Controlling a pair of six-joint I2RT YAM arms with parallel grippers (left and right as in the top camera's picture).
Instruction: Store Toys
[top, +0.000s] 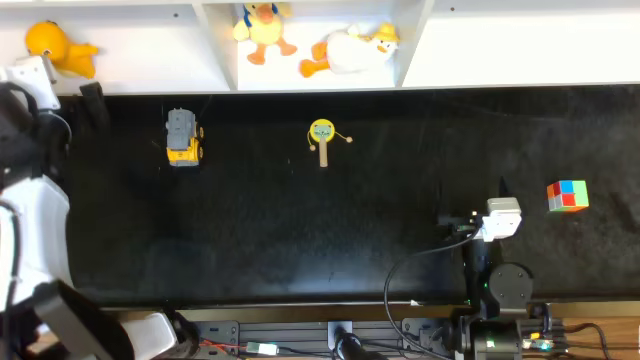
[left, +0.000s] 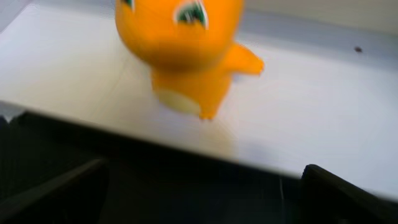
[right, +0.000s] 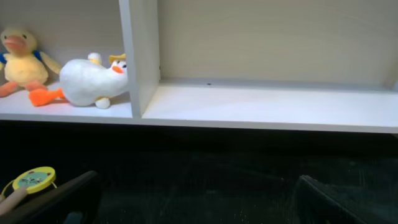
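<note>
Left gripper (left: 199, 193) released, empty, facing orange plush (left: 186, 56) at the shelf (left: 323, 118) left end; right gripper (right: 196, 199) released, empty.

Tabletop (top: 300, 240) black, shelf (top: 500, 55) white. Plush toy (left: 186, 50) orange, cream belly patch. Duck (top: 263, 25) yellow, orange feet. Goose (top: 345, 52) white, orange feet, yellow hat. Truck (top: 183, 137) yellow and grey. Rattle (top: 322, 132) yellow, tan handle. Cube (top: 567, 196) red, green, blue, orange squares.

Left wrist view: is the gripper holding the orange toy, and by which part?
Nothing is held. The orange toy stands on the white shelf, clear of the left gripper, whose fingers are spread apart. The right gripper is open and empty too.
</note>
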